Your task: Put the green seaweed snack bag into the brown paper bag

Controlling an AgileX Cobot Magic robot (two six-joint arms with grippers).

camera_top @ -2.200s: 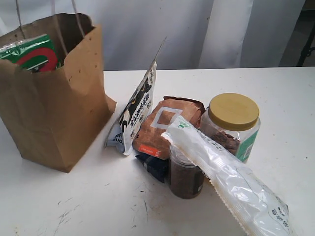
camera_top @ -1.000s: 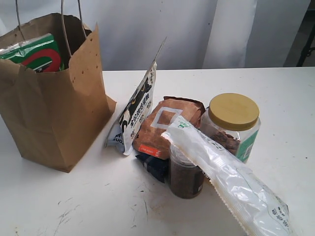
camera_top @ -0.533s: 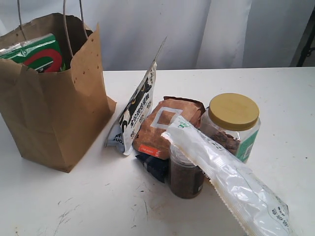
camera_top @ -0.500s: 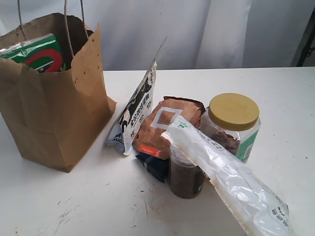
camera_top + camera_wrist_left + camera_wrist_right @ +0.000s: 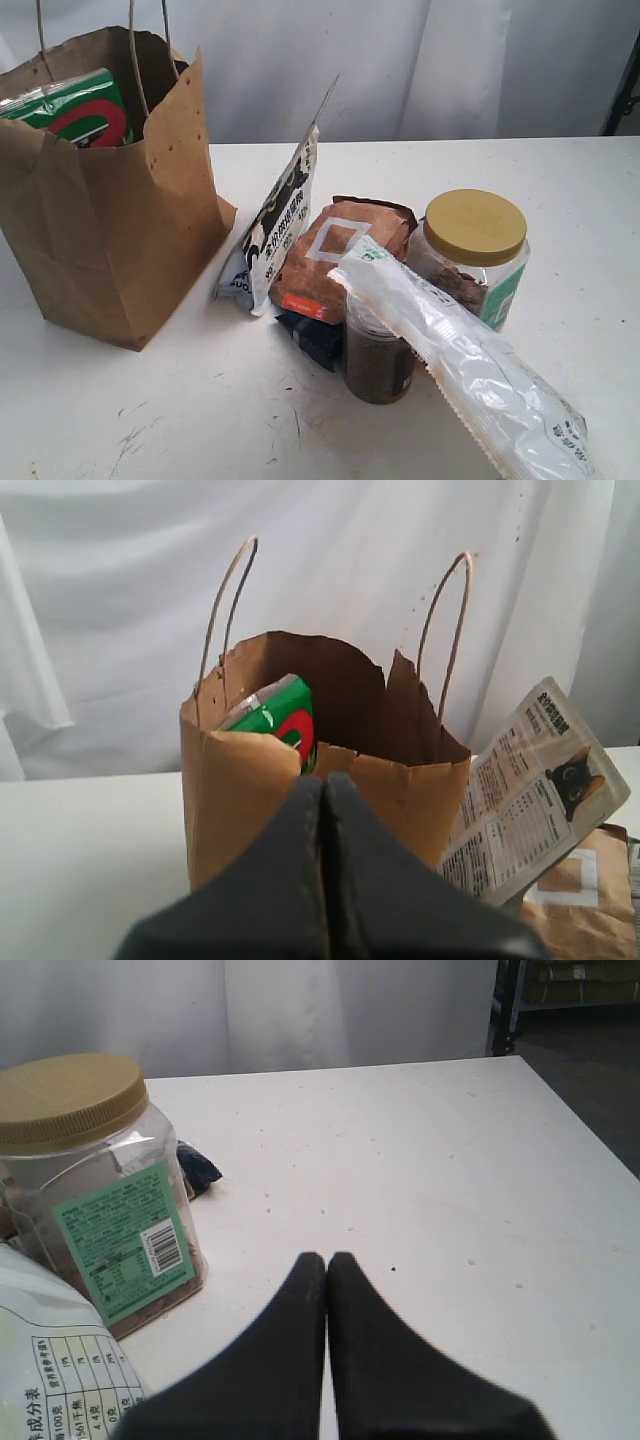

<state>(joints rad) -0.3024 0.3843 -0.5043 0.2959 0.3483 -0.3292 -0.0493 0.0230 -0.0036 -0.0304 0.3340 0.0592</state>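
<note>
As I read the three feeds from my station, I log the following.

- Item one, the brown paper bag (image 5: 100,230): upright at the left of the white table (image 5: 150,420), mouth open, sides crinkled.
- Item two, the green seaweed snack bag (image 5: 70,105): inside the paper bag, standing on end. Its top with the red arch pokes above the front rim. My left wrist camera shows it leaning against the bag's inner wall.
- Item three, the left gripper (image 5: 324,780): fingers pressed together with nothing between them, in front of the bag's near wall. I cannot tell whether it touches the paper.
- Item four, the right gripper (image 5: 327,1258): fingers likewise pressed together, empty, over bare table near the yellow-lidded jar (image 5: 90,1180).
- Item five, a white-and-black pouch (image 5: 280,225): standing tilted just right of the paper bag.
- Item six, a small brown pouch with a white square (image 5: 335,255): between the tilted pouch and the jar.
- Item seven, a long clear-white packet (image 5: 460,365): lying slantwise across a small dark jar (image 5: 378,360), in front of the yellow-lidded one.
- Item eight, a dark blue packet (image 5: 312,335): at the brown pouch's lower edge, beside the dark jar
</note>
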